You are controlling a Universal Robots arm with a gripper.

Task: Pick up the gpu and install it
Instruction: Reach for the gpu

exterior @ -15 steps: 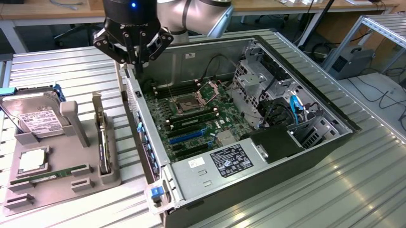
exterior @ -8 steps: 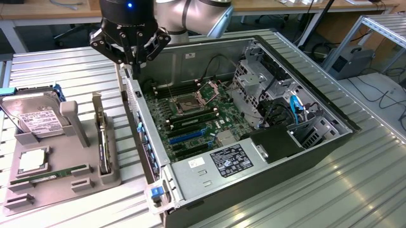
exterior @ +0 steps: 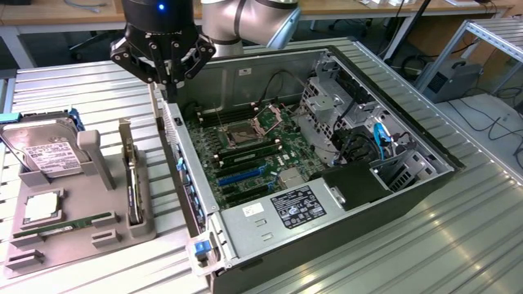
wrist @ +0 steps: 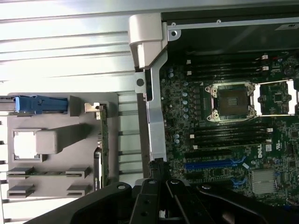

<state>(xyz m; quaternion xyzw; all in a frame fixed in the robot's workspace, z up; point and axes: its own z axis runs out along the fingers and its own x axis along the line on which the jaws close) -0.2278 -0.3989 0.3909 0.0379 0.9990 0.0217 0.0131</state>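
The gpu [exterior: 131, 184] is a thin black card with a silver bracket, standing on edge in a grey holder [exterior: 82, 242] at the exterior view's left. In the wrist view the gpu [wrist: 100, 154] shows edge-on beside the case wall. My gripper [exterior: 169, 82] hangs shut above the rear wall of the open computer case [exterior: 184, 177], up and to the exterior view's right of the card, with nothing between its fingers. Its dark fingertips [wrist: 161, 196] meet over the wall's edge. The motherboard [exterior: 245, 153] lies exposed inside, with a blue slot [wrist: 215, 164].
On the grey holder [wrist: 88, 112] also stand a silver hard drive [exterior: 49, 153], a green memory stick [exterior: 61, 226] and a square chip [wrist: 23, 143]. Drive cages and cables [exterior: 359, 135] crowd the case's far side. The ribbed metal table [exterior: 408, 257] surrounds everything.
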